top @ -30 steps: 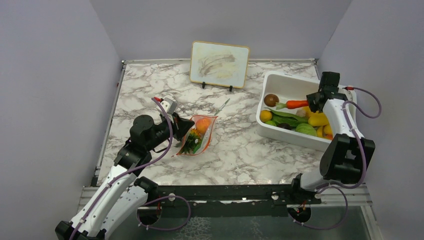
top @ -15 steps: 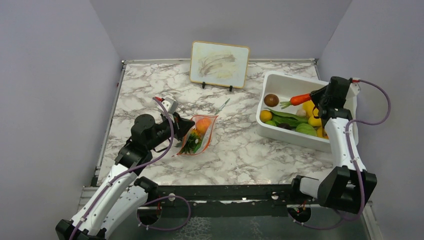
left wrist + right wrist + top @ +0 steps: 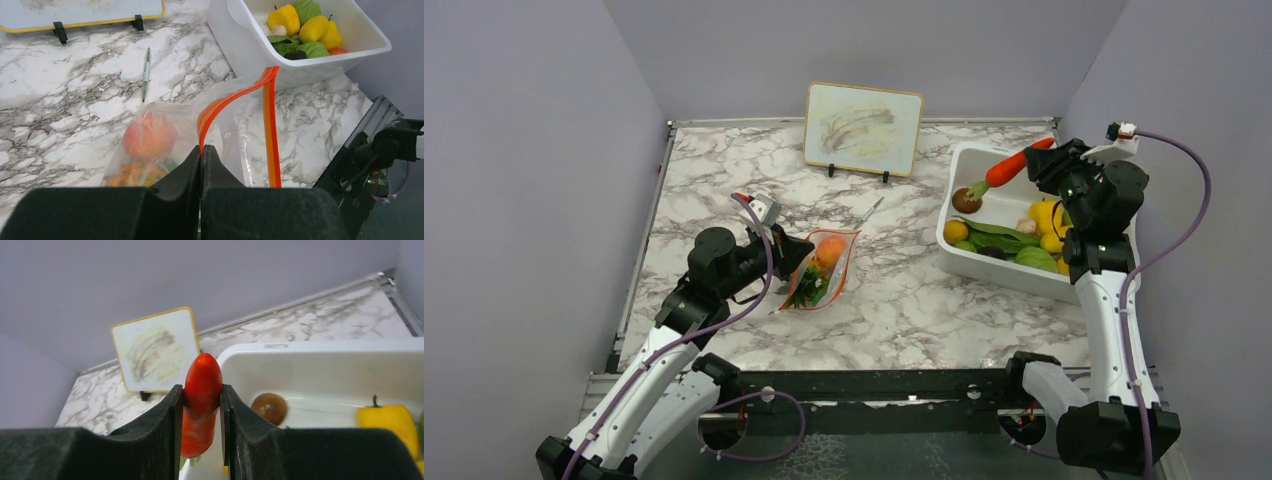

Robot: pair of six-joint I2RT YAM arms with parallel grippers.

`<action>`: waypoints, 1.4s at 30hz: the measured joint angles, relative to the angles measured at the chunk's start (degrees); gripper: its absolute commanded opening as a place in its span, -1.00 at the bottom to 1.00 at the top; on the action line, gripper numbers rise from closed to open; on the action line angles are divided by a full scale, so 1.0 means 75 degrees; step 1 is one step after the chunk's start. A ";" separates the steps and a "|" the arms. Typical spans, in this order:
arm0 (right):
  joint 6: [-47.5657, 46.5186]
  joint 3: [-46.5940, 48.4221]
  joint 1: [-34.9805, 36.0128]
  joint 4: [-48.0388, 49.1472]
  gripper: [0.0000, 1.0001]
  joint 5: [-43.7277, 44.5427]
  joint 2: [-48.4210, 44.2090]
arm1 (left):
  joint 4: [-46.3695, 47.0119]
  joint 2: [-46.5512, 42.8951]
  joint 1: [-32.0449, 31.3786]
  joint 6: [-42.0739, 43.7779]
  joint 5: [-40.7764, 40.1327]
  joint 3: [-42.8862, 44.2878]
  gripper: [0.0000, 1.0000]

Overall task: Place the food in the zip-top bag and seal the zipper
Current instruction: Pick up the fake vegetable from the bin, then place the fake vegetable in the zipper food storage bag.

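The clear zip-top bag [image 3: 820,272] lies on the marble left of centre, with an orange round fruit [image 3: 149,135] and greens inside. My left gripper [image 3: 201,150] is shut on one side of the red-orange zipper [image 3: 234,97] and holds the mouth raised and open. My right gripper [image 3: 201,389] is shut on a red-orange toy carrot [image 3: 202,371]. In the top view the carrot [image 3: 1012,165] hangs above the far side of the white bin [image 3: 996,272]. More food lies in the bin: yellow peppers [image 3: 1046,215], a brown round fruit [image 3: 967,200] and green leaves [image 3: 999,236].
A framed board [image 3: 862,128] stands on small feet at the back of the table. A thin grey pen [image 3: 869,210] lies between the board and the bag. Lilac walls close in the left, back and right sides.
My right arm has lifted the carrot out of the bin, up and toward the back. The left gripper and the bag have stayed in place.
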 measured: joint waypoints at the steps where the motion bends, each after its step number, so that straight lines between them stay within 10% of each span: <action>1: -0.0058 0.0000 0.0032 0.0090 -0.99 -0.0251 -0.0055 | 0.0003 0.0000 0.0000 -0.0015 -0.0003 0.0000 -1.00; 28: -0.0930 -0.1556 0.2130 0.4045 -0.99 -0.5231 -0.1603 | -0.0143 0.0752 0.0000 -0.0828 0.0210 0.0880 -1.00; 42: -0.2378 -0.1565 0.5135 0.5563 -0.99 -0.6242 -0.0781 | -0.0583 0.0938 0.0003 -0.0860 0.0239 0.1268 -1.00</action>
